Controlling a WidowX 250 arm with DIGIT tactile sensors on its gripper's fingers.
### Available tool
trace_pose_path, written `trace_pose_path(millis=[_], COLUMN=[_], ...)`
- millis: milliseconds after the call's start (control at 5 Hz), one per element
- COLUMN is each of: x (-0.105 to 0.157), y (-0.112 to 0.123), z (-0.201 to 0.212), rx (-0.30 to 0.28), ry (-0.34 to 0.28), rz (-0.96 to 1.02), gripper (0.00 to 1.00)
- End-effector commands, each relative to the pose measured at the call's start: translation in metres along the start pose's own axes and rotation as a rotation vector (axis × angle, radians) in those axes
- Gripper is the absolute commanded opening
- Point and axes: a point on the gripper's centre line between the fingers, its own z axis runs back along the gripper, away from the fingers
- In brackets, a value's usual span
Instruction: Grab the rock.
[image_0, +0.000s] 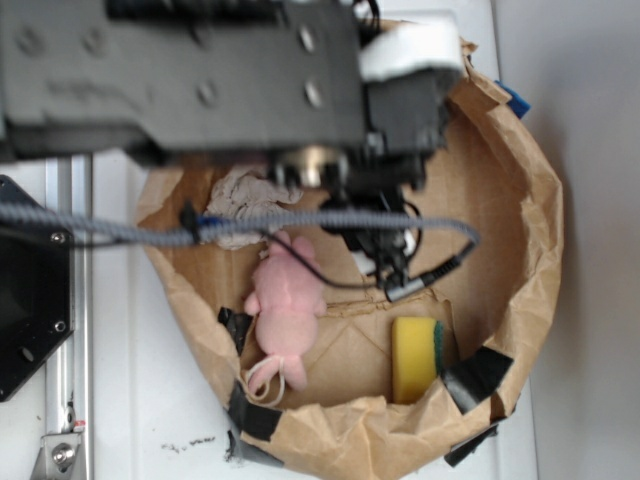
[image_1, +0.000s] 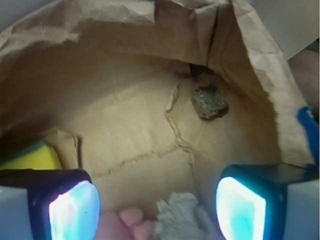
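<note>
The rock (image_1: 209, 102) is small, dark brown, rough and mottled.

A pink plush toy (image_0: 287, 310) lies inside a ring of crumpled brown paper (image_0: 535, 200) patched with black tape (image_0: 478, 375); a yellow sponge with a green edge (image_0: 416, 358) sits to one side of the toy, close to the paper wall; a crumpled whitish paper wad (image_0: 243, 200) lies just beyond the toy's head; the paper ring rests on a white table (image_0: 130, 400); a blue scrap (image_0: 516, 100) shows at the ring's outer rim.
</note>
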Motion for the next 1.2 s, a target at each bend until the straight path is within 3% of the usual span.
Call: trace_pose_path(millis=[0, 400, 1000], x=[0.023, 0.028, 0.028], y=[0.012, 0.035, 0.035], z=[-0.036, -0.042, -0.042], rx=[0.030, 0.018, 0.018], ry=[-0.060, -0.067, -0.067], rz=[0.061, 0.046, 0.046], gripper=[1.00, 1.00, 1.00])
